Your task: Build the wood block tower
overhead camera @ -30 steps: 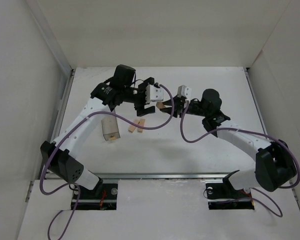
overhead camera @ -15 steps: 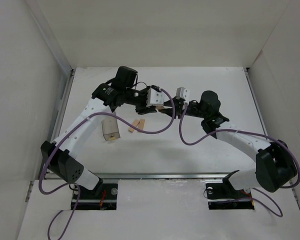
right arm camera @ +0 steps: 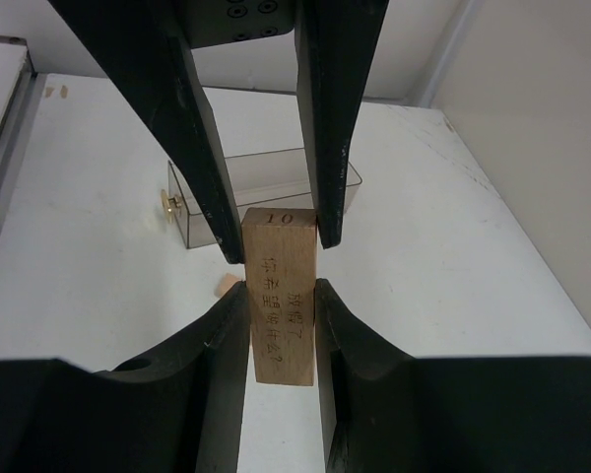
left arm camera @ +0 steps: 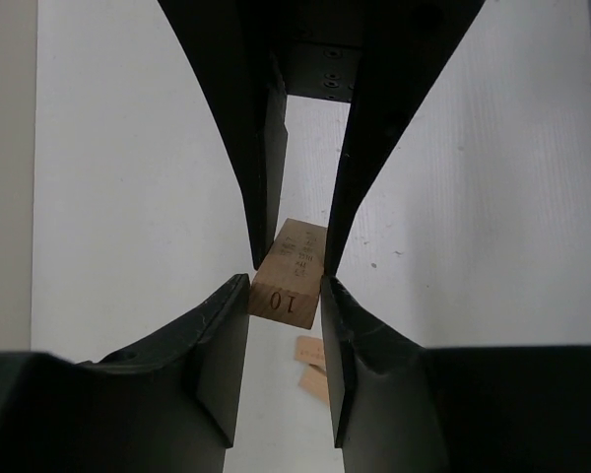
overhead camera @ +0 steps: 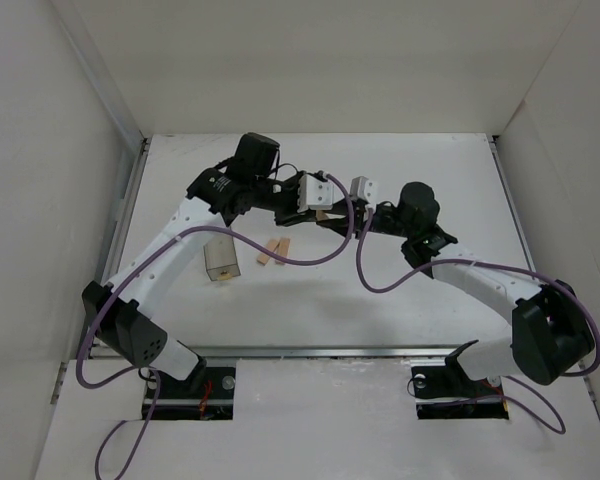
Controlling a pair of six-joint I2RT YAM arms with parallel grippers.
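Observation:
A light-tan wood block (overhead camera: 323,214), end marked "10", is held in the air between both grippers. My right gripper (overhead camera: 333,219) is shut on its lower half, which shows in the right wrist view (right arm camera: 281,325). My left gripper (overhead camera: 313,210) has its fingertips pressed on both sides of the marked end (left arm camera: 288,296). Its dark fingers (right arm camera: 202,148) reach in from above in the right wrist view. Two more wood blocks (overhead camera: 265,256) (overhead camera: 281,247) lie flat side by side on the table, also in the left wrist view (left arm camera: 312,350).
A clear plastic box (overhead camera: 218,258) stands on the table left of the lying blocks and shows behind the held block (right arm camera: 192,222). White walls enclose the table (overhead camera: 400,290) on three sides. Purple cables (overhead camera: 365,270) hang under both arms.
My left gripper has barely moved, but its fingers now close round the marked end of the held block. The right gripper has barely moved.

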